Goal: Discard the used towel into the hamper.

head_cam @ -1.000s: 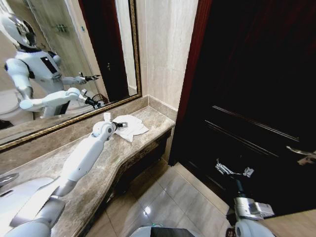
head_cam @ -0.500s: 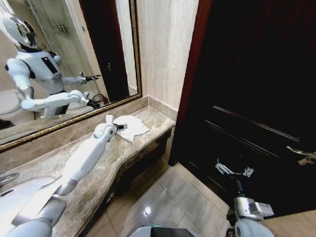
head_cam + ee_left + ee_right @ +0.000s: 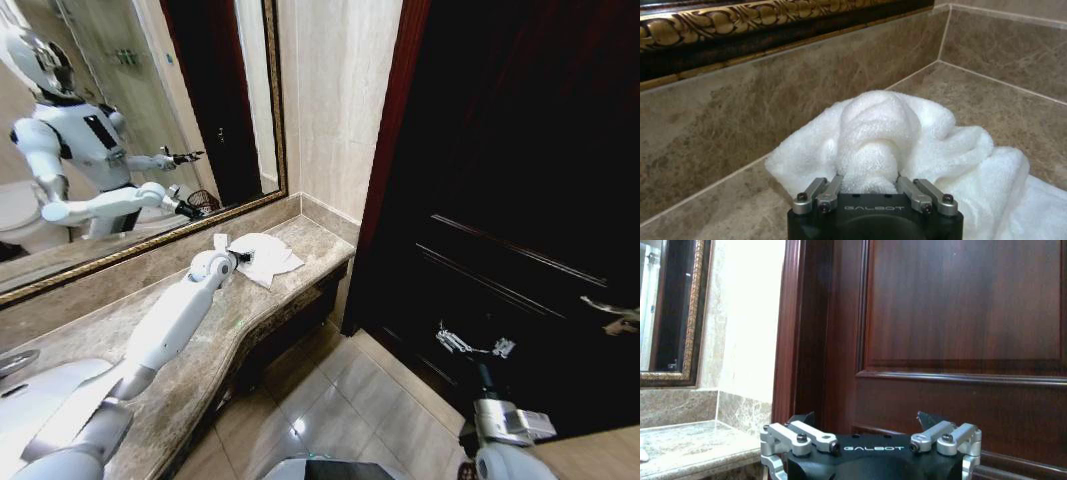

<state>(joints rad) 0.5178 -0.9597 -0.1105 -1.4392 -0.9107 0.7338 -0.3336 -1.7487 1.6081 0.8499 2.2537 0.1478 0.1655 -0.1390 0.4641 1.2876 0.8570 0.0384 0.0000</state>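
White towel (image 3: 265,257) is sitting upper-centre of frame on the counter (image 3: 215,350), left gripper (image 3: 870,187) clenching a raised fold. Right gripper (image 3: 870,427) is idling spread wide, lower right. Lifting and dropping into hamper remain.

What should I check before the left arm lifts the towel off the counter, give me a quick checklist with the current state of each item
1. Left tool closed on the towel: ok, a bunched fold sits pinched between its fingers in the left wrist view.
2. Whole towel gathered: not ok, most of it lies spread on the counter beyond the pinch.
3. Space around the towel: ok, nothing else stands near it.
4. Right tool out of the way: ok, it is open and held low in front of the dark door.
5. Hamper location: likely the wicker basket reflected in the mirror, behind the left hand.
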